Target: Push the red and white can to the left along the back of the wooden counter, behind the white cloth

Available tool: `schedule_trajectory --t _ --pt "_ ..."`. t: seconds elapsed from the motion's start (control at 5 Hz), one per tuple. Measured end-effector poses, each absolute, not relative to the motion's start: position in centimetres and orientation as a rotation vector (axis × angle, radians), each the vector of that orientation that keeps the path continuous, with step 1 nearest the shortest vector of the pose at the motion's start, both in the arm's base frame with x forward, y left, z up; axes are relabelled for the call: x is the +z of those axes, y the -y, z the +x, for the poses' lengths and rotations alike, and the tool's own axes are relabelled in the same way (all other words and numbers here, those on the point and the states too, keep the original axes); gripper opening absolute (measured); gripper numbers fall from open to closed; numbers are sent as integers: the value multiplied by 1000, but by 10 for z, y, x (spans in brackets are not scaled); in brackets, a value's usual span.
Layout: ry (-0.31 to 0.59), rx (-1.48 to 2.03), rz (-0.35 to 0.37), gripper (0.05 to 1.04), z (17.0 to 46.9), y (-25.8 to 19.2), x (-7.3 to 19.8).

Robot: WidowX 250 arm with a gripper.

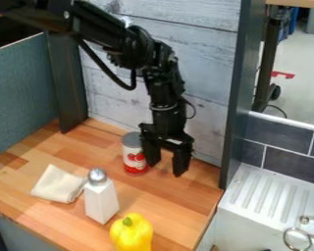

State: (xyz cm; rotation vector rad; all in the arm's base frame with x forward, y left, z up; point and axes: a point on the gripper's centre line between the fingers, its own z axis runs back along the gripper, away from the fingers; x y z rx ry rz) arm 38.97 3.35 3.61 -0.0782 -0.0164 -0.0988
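Observation:
My gripper hangs down over the back right of the wooden counter, its two fingers spread apart with nothing between them. Directly left of it stands a can with a grey top and a red and white label; the left finger overlaps the can's right edge, and I cannot tell whether they touch. Nearer the front, a white shaker with a silver top stands upright. A yellow bell pepper with a green stem is at the front edge of the view. A folded cream cloth lies left of the shaker.
A whitewashed plank wall rises behind the counter, with a dark post at its right. A white ribbed drainboard and metal rings are at the lower right. A blue-grey panel stands at the left.

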Motion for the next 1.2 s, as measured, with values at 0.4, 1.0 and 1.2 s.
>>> schedule_trajectory --t 0.4,1.0,1.2 --pt "5 36 -19 1003 382 -108 43" --pt "-46 60 -35 1003 361 -147 52" --pt "-11 -27 -100 1002 350 -124 86"
